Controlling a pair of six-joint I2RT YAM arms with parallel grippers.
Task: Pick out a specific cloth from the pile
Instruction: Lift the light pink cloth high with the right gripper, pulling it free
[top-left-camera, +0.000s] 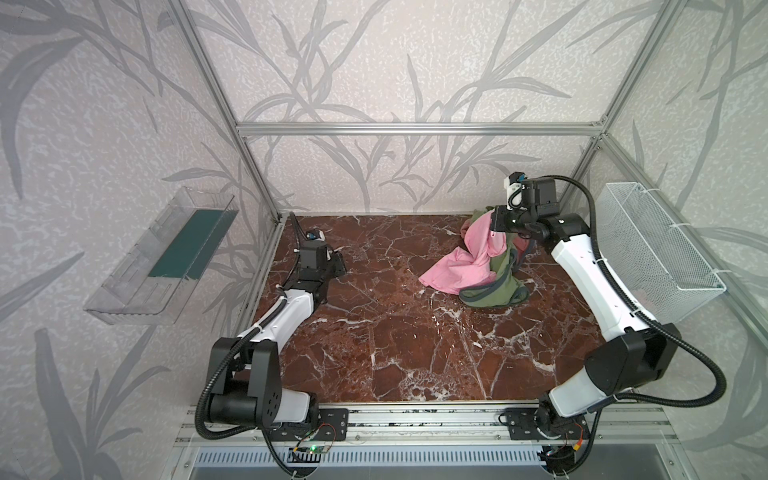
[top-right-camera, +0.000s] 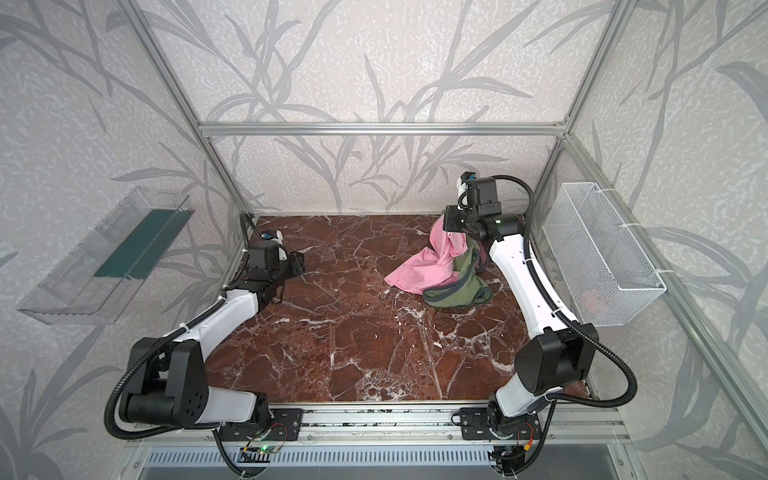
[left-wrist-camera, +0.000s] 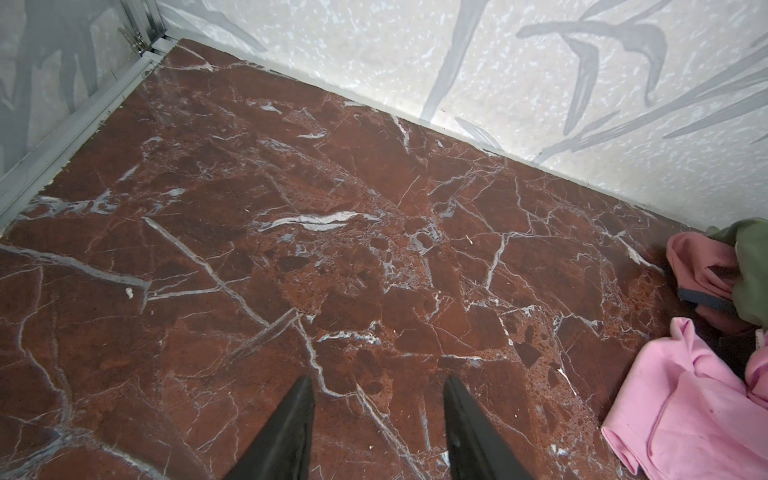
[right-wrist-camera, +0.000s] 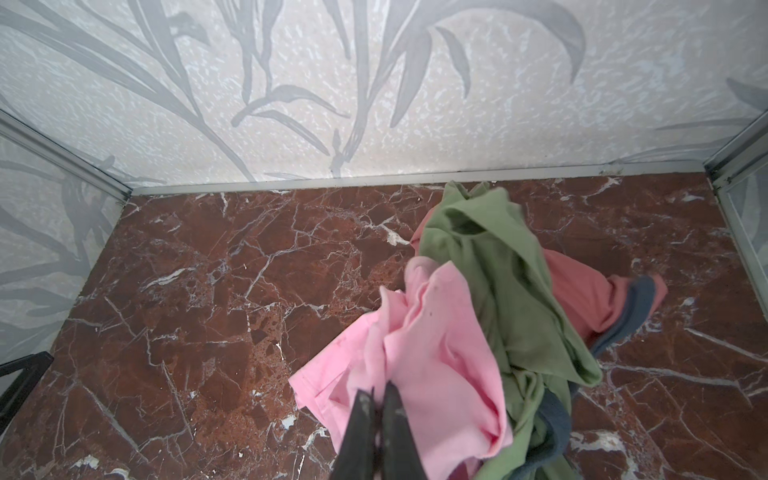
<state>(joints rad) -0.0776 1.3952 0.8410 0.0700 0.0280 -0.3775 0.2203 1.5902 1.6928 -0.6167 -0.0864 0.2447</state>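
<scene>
Right gripper (right-wrist-camera: 378, 392), clenched on the light bubblegum-pink soft cloth (top-left-camera: 461, 266) at 1 o'clock, should lift slowly toward 9 o'clock, shedding the olive-green-and-salmon garment pile (top-left-camera: 503, 286); left gripper (left-wrist-camera: 380, 382) hangs released, empty.

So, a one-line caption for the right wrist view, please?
Right gripper shut on the light pink cloth, an olive-green cloth beside it.
</scene>
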